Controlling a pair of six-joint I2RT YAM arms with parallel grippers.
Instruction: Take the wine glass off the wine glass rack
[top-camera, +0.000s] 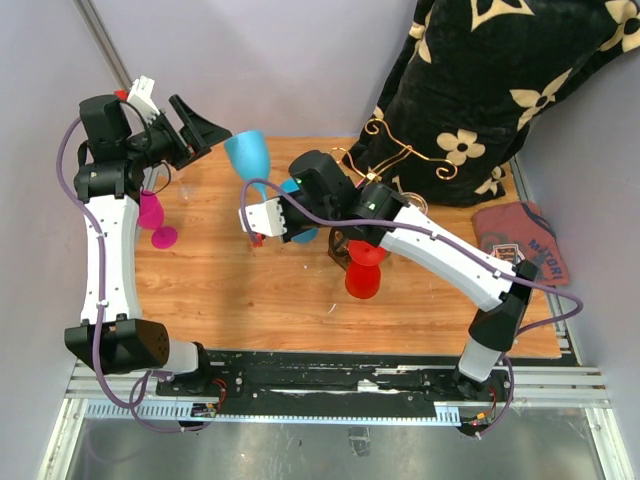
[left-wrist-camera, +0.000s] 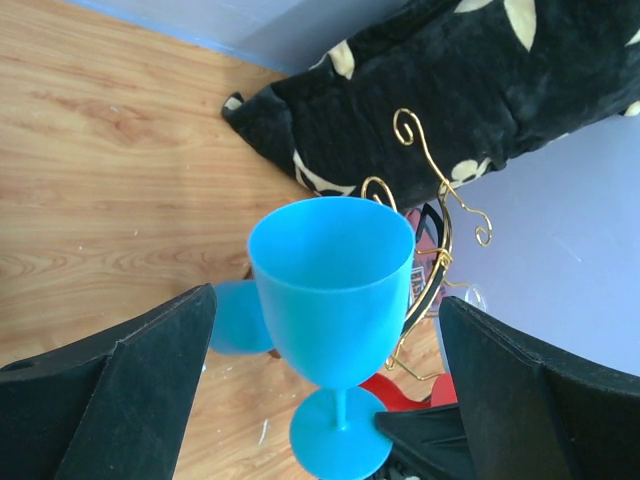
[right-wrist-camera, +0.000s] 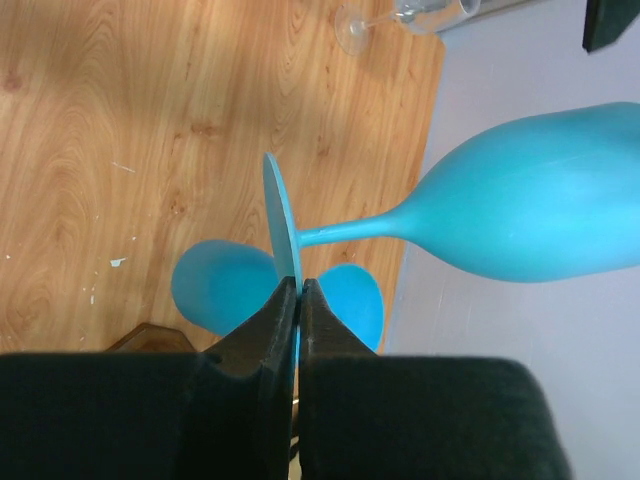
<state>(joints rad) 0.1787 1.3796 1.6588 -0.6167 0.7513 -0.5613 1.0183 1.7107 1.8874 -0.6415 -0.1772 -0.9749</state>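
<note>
Jaws of the right gripper are pinched shut on the foot of the blue wine glass, held aloft clear of the wine glass rack, bowl turned toward the left gripper's wide, empty jaws, seemingly for handover.

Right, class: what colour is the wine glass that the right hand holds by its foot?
Blue. The wine glass shows best in the left wrist view.

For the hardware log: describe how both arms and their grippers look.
The left arm and right arm have white shells with black joints and bases; a purple cable runs along each. The left gripper and right gripper have black wedge-shaped fingers.
</note>
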